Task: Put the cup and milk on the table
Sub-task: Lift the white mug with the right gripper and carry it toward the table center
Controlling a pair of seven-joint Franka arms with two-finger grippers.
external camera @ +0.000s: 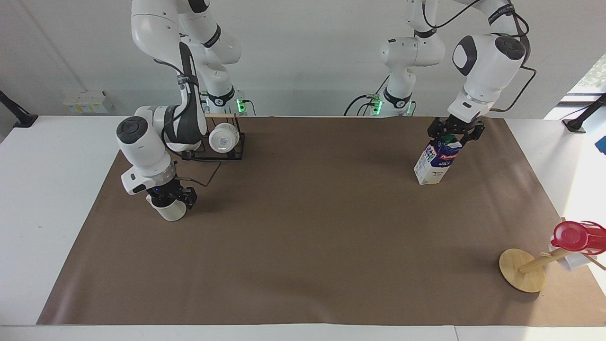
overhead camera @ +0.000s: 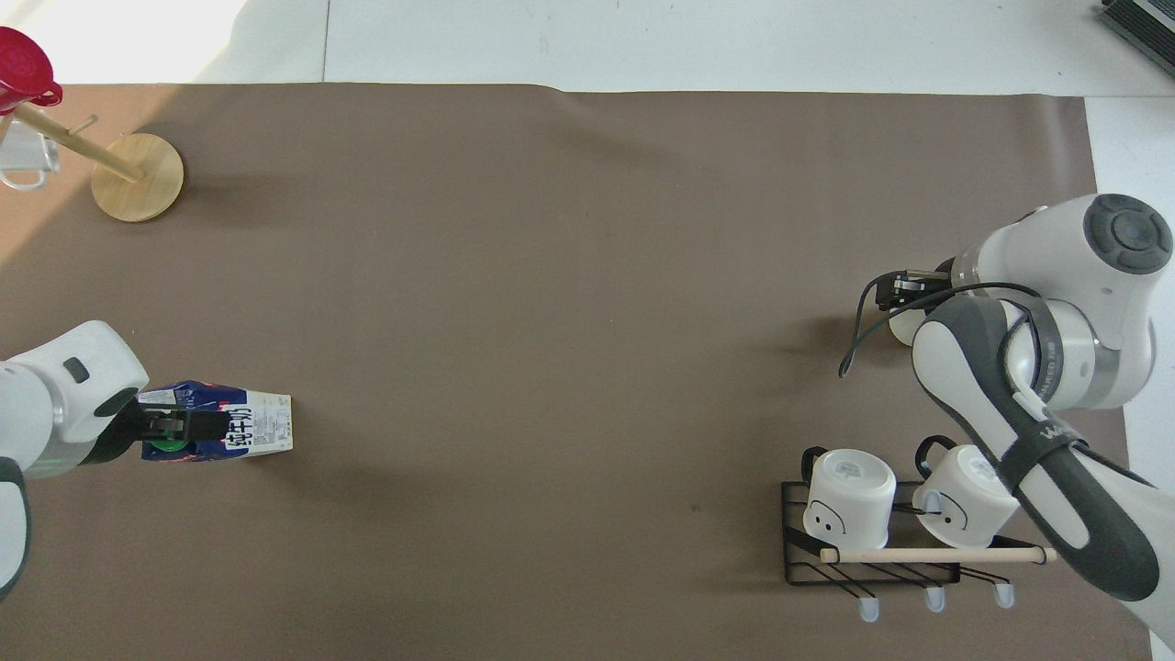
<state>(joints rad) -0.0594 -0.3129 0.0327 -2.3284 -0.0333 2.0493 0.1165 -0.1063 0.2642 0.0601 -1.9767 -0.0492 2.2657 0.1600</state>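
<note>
Facing view: one small cream-white mug with dark inside (external camera: 169, 211) stands upright on the brown paper sheet (external camera: 303, 246) of the white table (external camera: 47, 189), toward the right arm's end. Right gripper (external camera: 171, 195) sits right on the mug's rim; fingers at the rim, can't tell whether they're clamped or apart. In the overhead view the right arm hides most of the mug.

One tall blue-and-white gable-top milk carton with green cap (external camera: 436, 161) stands on the sheet toward the left arm's end, leaning a bit. Left gripper (external camera: 455, 131) straddles its top, fingers spread on either side of the cap; grip can't be confirmed.

Two white mugs (overhead camera: 849, 497) with black handles and drawn faces hang on one black wire rack (overhead camera: 872, 560), nearer to the robots than the cream mug. One wooden stand (external camera: 522, 270) carries one red plastic cup (external camera: 573, 235), cut off at the frame edge.
</note>
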